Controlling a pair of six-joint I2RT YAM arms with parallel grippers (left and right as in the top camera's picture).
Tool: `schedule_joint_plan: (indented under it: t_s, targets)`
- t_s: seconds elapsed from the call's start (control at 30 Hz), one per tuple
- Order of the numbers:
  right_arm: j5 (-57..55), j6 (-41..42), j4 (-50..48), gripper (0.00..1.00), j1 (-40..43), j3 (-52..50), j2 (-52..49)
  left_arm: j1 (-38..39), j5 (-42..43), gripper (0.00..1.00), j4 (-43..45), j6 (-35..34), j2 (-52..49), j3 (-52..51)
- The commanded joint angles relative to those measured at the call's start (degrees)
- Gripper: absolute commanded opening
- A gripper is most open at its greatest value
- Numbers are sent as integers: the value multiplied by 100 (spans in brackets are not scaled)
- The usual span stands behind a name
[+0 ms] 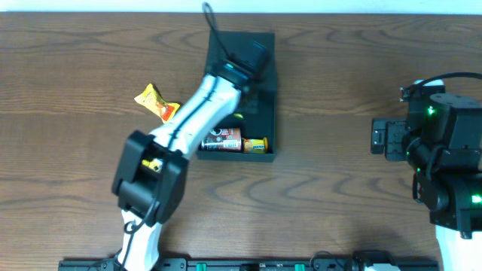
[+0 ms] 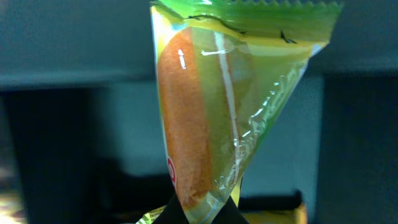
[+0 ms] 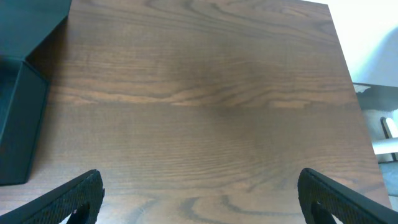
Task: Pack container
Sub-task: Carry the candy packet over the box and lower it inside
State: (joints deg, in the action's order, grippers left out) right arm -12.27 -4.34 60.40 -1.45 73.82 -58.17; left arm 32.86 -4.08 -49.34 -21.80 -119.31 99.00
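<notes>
The dark teal container (image 1: 265, 90) lies open at the table's middle, and in the right wrist view its wall (image 3: 22, 118) shows at the left edge. My left gripper (image 1: 250, 59) reaches over the container's far end, shut on a clear snack packet (image 2: 205, 118) with a green top and an orange cake inside. The black jaws (image 2: 208, 214) pinch the packet's lower corner. My right gripper (image 3: 199, 199) hangs open over bare wood at the right, with nothing between its fingers (image 3: 74, 196).
Inside the container's near end lie a small can (image 1: 224, 140) and a yellow-orange packet (image 1: 256, 144). An orange and yellow snack packet (image 1: 157, 102) lies on the table left of the container. The right arm's body (image 1: 444, 150) fills the right edge.
</notes>
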Motion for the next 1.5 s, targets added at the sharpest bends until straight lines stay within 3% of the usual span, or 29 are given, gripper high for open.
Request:
schedule_joint_plan:
  t_s: [0.0, 0.33, 0.67, 0.9, 0.93, 1.03, 1.33, 1.47]
  targets:
    - [9, 109, -9, 99, 42, 35, 44, 295, 7, 6, 33, -378, -107, 44]
    - [83, 111, -4, 99, 42, 35, 44, 553, 599, 6, 61, -1119, -424, 42]
    - [201, 111, -4, 99, 42, 35, 44, 579, 671, 6, 2, -1703, -481, 42]
    - [221, 111, -17, 99, 42, 35, 44, 579, 861, 6, 28, -1716, -492, 42]
    - [221, 111, -20, 99, 42, 35, 44, 579, 861, 8, 31, -1716, -492, 42]
    - [223, 111, -22, 99, 42, 35, 44, 579, 861, 51, 31, -1696, -492, 42]
    - [232, 114, -22, 99, 42, 35, 44, 570, 850, 44, 31, -1652, -459, 57]
    - [332, 111, -24, 99, 42, 35, 44, 540, 743, 45, 9, -1281, -374, 302]
